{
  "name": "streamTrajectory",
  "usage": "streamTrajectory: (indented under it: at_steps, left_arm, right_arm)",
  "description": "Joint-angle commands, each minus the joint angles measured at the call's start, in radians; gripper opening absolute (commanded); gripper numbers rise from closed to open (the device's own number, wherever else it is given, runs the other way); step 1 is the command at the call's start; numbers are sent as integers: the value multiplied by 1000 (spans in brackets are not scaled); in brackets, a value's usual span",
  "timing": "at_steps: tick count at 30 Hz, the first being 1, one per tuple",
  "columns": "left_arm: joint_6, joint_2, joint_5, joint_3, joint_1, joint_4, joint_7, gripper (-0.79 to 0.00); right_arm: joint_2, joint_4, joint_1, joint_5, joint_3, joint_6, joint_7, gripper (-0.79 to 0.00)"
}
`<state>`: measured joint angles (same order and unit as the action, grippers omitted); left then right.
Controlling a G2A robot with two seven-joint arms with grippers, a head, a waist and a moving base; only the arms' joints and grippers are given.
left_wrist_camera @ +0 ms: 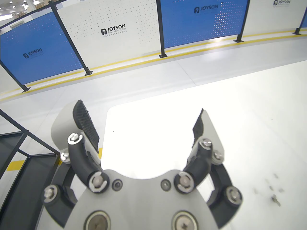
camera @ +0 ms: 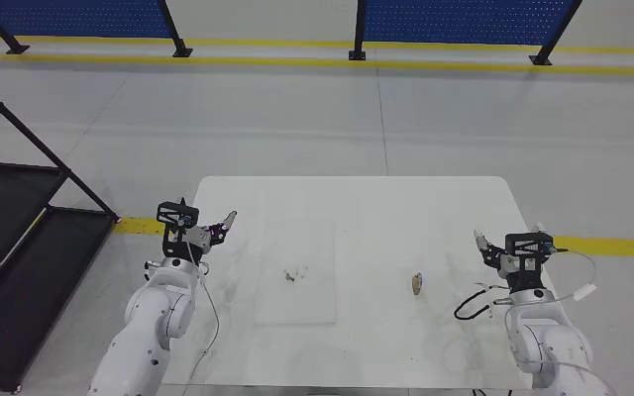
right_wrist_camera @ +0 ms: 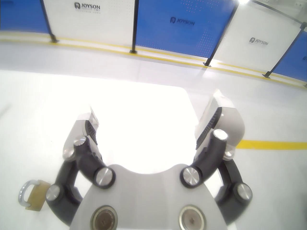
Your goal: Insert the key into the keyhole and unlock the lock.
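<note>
A small brass padlock (camera: 417, 284) with a silver shackle lies on the white table (camera: 396, 218), right of centre; it also shows beside my right gripper as the padlock (right_wrist_camera: 36, 198). A small silver key (camera: 293, 274) lies left of centre, seen too as the key (left_wrist_camera: 275, 199). My left gripper (camera: 203, 223) stays at the table's left edge, well left of the key, open with nothing between the fingers. My right gripper (camera: 510, 245) sits near the right edge, to the right of the padlock, open and empty.
A faint rectangular mat (camera: 295, 272) lies under the key. A black cable (camera: 475, 302) loops on the table near the right arm. A black rack (camera: 40, 257) stands left of the table. Blue fence panels (camera: 456, 20) line the far floor.
</note>
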<state>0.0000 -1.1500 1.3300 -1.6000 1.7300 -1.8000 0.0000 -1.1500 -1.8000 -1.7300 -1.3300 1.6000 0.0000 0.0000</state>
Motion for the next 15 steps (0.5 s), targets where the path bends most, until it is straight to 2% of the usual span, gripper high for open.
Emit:
streamTrajectory:
  at_steps: [1, 4, 8, 11, 15]
  left_arm:
    - [0, 0, 0, 0, 0, 0, 0, 0]
    - [-3, -1, -10, 2, -3, -6, -3, 0]
    - [-53, -3, -83, 15, -31, -75, -90, 0]
    - [-74, -2, -106, 29, -64, -124, -230, 0]
    - [-54, -7, -210, 81, -125, -187, -501, 0]
  right_arm:
    - [0, 0, 0, 0, 0, 0, 0, -1]
    - [0, 0, 0, 0, 0, 0, 0, 0]
    - [0, 0, 0, 0, 0, 0, 0, 0]
    - [0, 0, 0, 0, 0, 0, 0, 0]
    - [0, 0, 0, 0, 0, 0, 0, 0]
